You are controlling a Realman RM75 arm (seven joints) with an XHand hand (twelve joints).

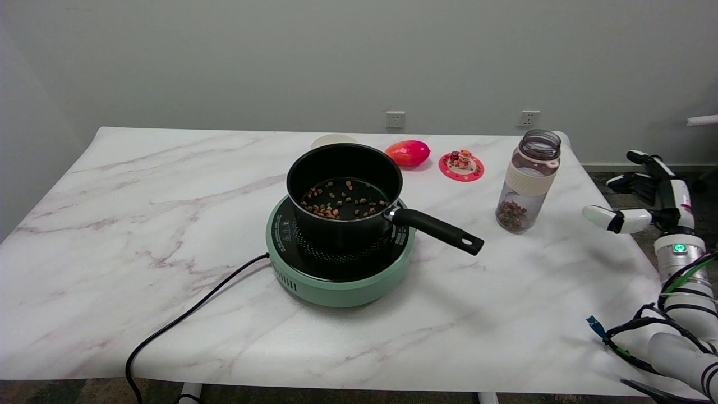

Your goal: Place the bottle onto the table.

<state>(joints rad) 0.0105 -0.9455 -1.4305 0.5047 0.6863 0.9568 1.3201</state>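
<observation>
So the bottle (528, 182) is standing upright on the table (168, 224), right side, lid off, with a bit of brown stuff in the bottom. Looks like the placing is basically done, judging by how it sits there on its own.

The right hand (645, 202) is off to the right of the bottle, just past the table edge, well apart from it. Fingers are spread and holding nothing, nothing touching the bottle.

The bit that matters: the bottle lies to the left of the hand and a little farther back, with its long axis vertical. The hand sits at roughly the bottle's lower-half height in the picture. If anything's left, I'd guess it's just pulling the arm clear, and there's no obstacle on that side.

Other stuff: a black pot (345, 191) with brown bits on a green cooker (336, 280) mid-table, handle pointing toward the bottle but not touching. A red fruit (408, 152) and a small pink coaster (461, 166) sit behind.
</observation>
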